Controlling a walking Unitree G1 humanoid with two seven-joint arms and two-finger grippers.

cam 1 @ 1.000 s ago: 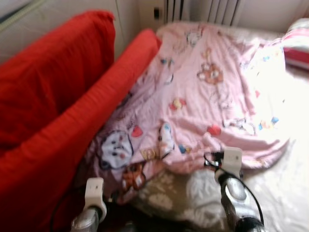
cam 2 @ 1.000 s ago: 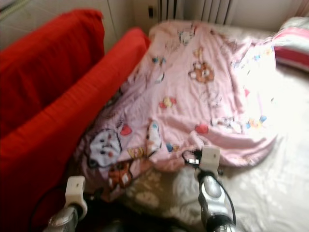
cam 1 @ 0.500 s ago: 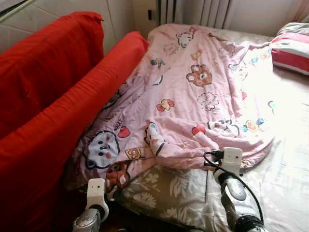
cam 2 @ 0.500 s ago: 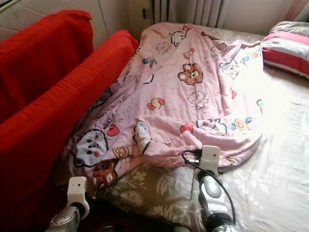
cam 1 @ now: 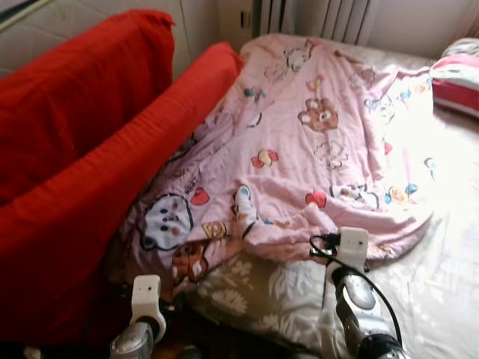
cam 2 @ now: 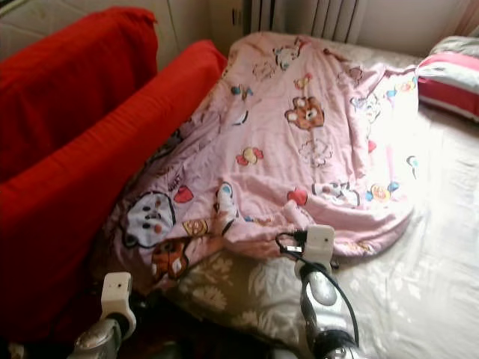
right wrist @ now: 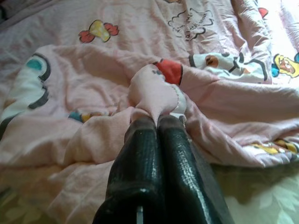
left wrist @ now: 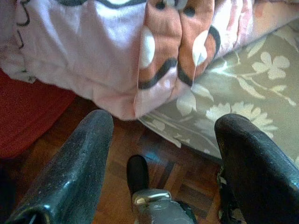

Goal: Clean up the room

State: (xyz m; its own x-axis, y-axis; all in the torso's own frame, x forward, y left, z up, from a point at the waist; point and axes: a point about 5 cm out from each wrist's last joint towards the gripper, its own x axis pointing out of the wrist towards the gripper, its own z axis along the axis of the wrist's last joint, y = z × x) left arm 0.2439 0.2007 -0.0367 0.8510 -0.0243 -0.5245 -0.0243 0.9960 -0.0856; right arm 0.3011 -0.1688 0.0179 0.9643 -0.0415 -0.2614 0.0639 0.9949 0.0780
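A pink blanket [cam 1: 299, 149] printed with cartoon animals lies crumpled across the bed. My right gripper [right wrist: 156, 120] is shut on a raised fold of the pink blanket [right wrist: 154, 93] near its lower edge, and the fabric bunches up at the fingertips. My right arm [cam 1: 352, 288] reaches over the floral bed sheet [cam 1: 262, 299] to that edge. My left gripper [left wrist: 163, 121] is open and holds nothing. It hangs low beside the bed, just below the blanket's hanging corner [left wrist: 140, 70], above the wooden floor [left wrist: 117, 186].
A red sofa [cam 1: 90, 164] with a thick red cushion runs along the bed's left side, and the blanket lies against it. A red and white striped pillow [cam 1: 456, 78] lies at the far right. A grey curtain hangs behind the bed.
The whole picture has swayed, so the camera moved. Both grippers keep their places against the blanket, and the right one still pinches the same fold.
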